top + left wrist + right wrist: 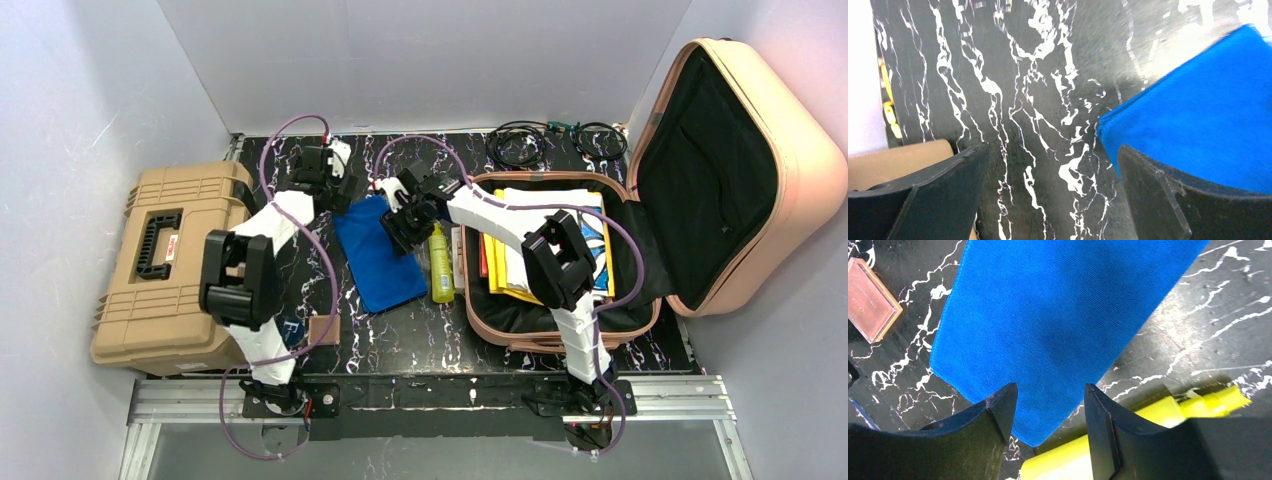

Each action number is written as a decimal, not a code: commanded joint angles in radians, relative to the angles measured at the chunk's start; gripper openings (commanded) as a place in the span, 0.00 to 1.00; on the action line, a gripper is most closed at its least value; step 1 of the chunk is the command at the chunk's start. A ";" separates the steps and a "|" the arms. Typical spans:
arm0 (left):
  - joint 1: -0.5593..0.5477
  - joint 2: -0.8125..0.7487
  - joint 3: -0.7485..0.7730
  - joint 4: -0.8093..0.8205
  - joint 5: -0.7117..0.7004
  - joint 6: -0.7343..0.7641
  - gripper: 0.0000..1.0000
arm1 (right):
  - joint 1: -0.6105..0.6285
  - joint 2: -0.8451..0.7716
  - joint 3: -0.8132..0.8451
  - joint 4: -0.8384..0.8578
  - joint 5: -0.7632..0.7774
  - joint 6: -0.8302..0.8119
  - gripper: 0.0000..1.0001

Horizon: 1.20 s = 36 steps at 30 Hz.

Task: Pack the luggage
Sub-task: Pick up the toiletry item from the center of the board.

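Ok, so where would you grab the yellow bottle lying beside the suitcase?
Mid-body of the yellow bottle, coming straight down, jaws across its narrow width: it lies flat, lengthwise away from the arms, between the blue cloth and the luggage wall.

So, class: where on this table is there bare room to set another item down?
The near strip of table, bordered by the blue cloth, yellow bottle, pink card and luggage. It is crowded round the cloth, where the left gripper and right gripper hang.
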State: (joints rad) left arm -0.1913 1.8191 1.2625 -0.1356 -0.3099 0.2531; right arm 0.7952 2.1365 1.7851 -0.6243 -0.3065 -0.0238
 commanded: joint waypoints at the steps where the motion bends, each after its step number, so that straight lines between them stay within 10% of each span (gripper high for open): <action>1: 0.005 -0.160 -0.075 0.104 0.239 0.073 0.98 | -0.007 -0.160 -0.014 0.034 0.039 -0.057 0.61; 9: -0.042 -0.136 -0.031 0.003 0.592 0.215 0.98 | -0.023 -0.394 -0.113 0.090 0.076 -0.160 0.62; 13: -0.088 -0.077 0.030 -0.068 0.609 0.331 0.82 | -0.066 -0.474 -0.107 0.102 0.069 -0.163 0.62; 24: -0.187 0.090 0.130 -0.224 0.492 0.428 0.22 | -0.177 -0.550 -0.095 0.109 -0.023 -0.125 0.61; 36: -0.169 0.294 0.315 -0.319 0.192 0.265 0.09 | -0.179 -0.528 -0.071 0.108 -0.069 -0.088 0.61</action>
State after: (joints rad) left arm -0.3813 2.0544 1.4887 -0.3904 0.0433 0.6018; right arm 0.6136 1.6287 1.6855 -0.5465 -0.3408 -0.1413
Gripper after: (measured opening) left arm 0.111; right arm 0.614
